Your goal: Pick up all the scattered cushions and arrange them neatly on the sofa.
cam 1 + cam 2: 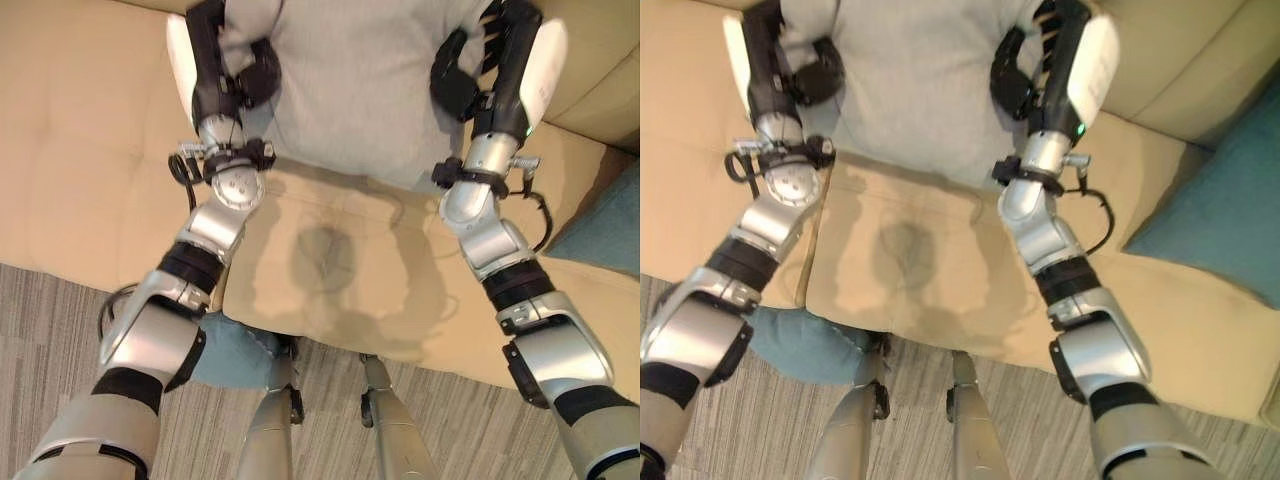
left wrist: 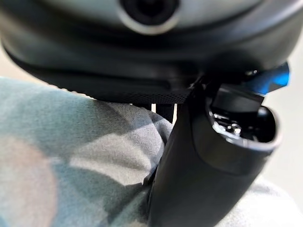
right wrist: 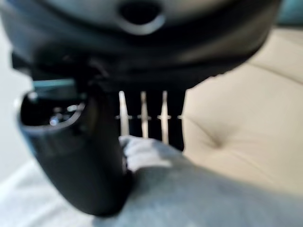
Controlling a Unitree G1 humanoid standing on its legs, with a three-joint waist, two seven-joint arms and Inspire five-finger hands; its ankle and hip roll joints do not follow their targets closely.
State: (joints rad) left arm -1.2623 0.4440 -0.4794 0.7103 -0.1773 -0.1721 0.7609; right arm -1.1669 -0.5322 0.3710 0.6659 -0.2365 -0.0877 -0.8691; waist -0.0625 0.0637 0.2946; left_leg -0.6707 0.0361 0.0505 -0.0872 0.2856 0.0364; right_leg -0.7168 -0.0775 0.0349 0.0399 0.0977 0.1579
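left hand and right hand each pinch a side of the grey cushion, over the beige sofa.

Even indoor light, soft shadow on sofa, wrist views blurred close up

A large grey cushion is held up between both hands over the beige sofa, its lower edge above the seat. Its fabric is plain and soft (creasing where it is being squeezed at both sides). A teal cushion is lying on the sofa seat towards the right end, well apart from the grey one. Another teal cushion is lying on the floor, touching the sofa's front edge, partly hidden under the seat's overhang.
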